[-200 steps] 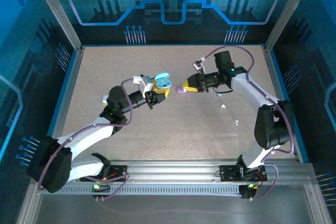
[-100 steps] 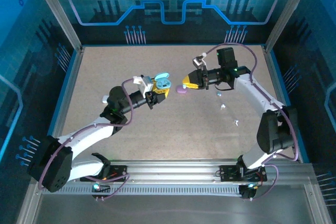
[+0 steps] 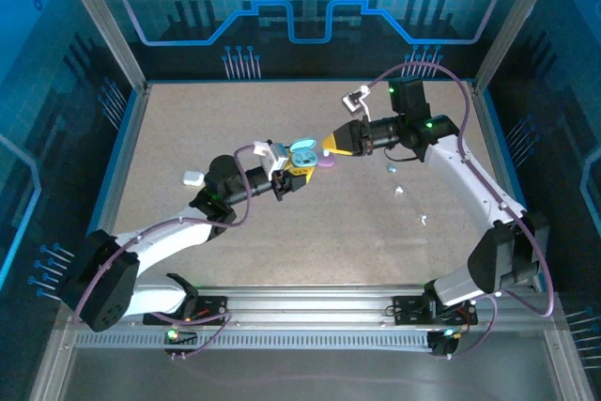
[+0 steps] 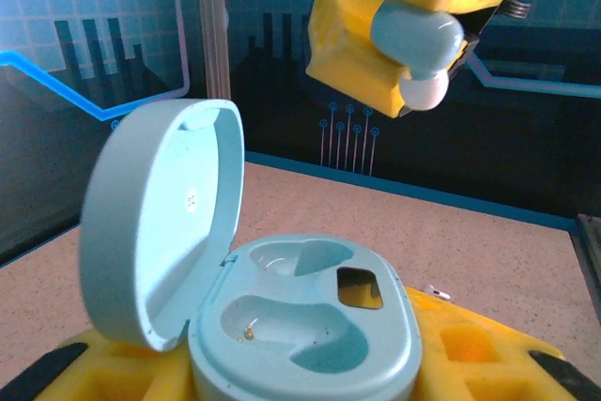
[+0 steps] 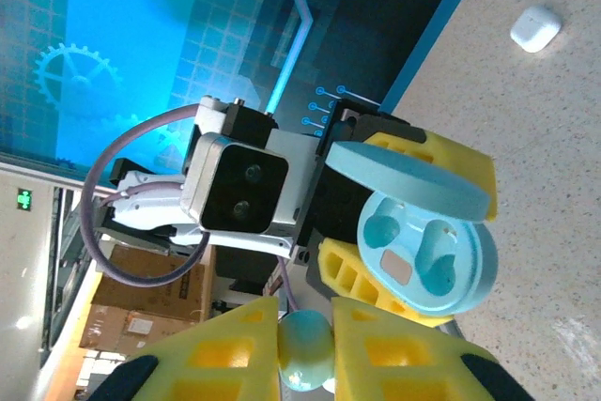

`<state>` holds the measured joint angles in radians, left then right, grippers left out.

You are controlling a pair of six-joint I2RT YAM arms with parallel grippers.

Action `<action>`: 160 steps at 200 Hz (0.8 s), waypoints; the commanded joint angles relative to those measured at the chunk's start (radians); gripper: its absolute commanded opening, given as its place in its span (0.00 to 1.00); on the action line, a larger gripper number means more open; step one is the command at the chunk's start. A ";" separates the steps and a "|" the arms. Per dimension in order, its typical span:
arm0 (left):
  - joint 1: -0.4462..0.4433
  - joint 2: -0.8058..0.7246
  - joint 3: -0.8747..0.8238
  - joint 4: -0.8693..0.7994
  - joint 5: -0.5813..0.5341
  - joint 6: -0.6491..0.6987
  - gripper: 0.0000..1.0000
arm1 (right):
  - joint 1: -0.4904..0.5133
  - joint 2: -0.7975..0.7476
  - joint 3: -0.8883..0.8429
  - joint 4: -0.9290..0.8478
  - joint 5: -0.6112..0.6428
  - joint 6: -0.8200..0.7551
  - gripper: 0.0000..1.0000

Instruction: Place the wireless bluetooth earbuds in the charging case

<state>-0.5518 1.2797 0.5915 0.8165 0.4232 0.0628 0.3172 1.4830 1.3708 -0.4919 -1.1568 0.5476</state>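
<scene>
Earbud point(image 4: 413, 44): smooth teal pebble, pinched in yellow right gripper point(image 5: 305, 316). Charging case point(image 4: 310, 326): rounded teal clamshell, lid up, clamped by left gripper point(image 3: 299, 168), just beneath right gripper.

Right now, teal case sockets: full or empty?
Empty. The teal case has its lid up and both sockets bare; one teal earbud is pinched in the right hand near it.
</scene>
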 commanded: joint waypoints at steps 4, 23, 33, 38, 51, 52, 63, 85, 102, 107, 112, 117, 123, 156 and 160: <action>-0.017 0.017 0.045 0.055 0.009 0.018 0.33 | 0.016 -0.023 0.019 -0.037 0.024 -0.028 0.19; -0.024 0.022 0.049 0.060 0.009 0.018 0.33 | 0.024 -0.023 0.019 -0.051 0.039 -0.041 0.18; -0.026 0.023 0.050 0.062 0.008 0.017 0.33 | 0.028 -0.021 0.016 -0.052 0.044 -0.046 0.19; -0.028 0.023 0.053 0.062 0.008 0.016 0.33 | 0.031 -0.020 0.016 -0.053 0.048 -0.048 0.19; -0.031 0.023 0.054 0.067 0.009 0.014 0.33 | 0.035 -0.020 0.014 -0.059 0.070 -0.053 0.18; -0.031 0.023 0.053 0.068 0.008 0.014 0.33 | 0.035 -0.020 0.013 -0.059 0.070 -0.053 0.19; -0.031 0.023 0.053 0.071 0.009 0.011 0.33 | 0.039 -0.018 0.013 -0.060 0.085 -0.058 0.18; -0.034 0.023 0.054 0.071 0.012 0.008 0.33 | 0.045 -0.017 0.014 -0.061 0.116 -0.058 0.18; -0.037 0.024 0.055 0.072 0.015 0.008 0.33 | 0.055 -0.015 0.014 -0.051 0.123 -0.055 0.18; -0.037 0.024 0.056 0.070 0.017 0.008 0.33 | 0.055 -0.014 0.013 -0.048 0.125 -0.052 0.18; -0.037 0.025 0.056 0.070 0.017 0.009 0.33 | 0.058 -0.013 0.015 -0.044 0.126 -0.047 0.18; -0.037 0.027 0.057 0.069 0.018 0.009 0.33 | 0.061 -0.012 0.014 -0.037 0.126 -0.043 0.18; -0.037 0.027 0.057 0.069 0.018 0.010 0.33 | 0.062 -0.012 0.014 -0.032 0.128 -0.040 0.18; -0.041 0.027 0.060 0.069 0.022 0.007 0.33 | 0.067 -0.007 0.019 -0.033 0.155 -0.040 0.18; -0.042 0.027 0.060 0.069 0.023 0.008 0.33 | 0.068 -0.006 0.019 -0.032 0.157 -0.039 0.18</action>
<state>-0.5861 1.2972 0.6151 0.8440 0.4236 0.0612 0.3698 1.4830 1.3708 -0.5304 -1.0229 0.5121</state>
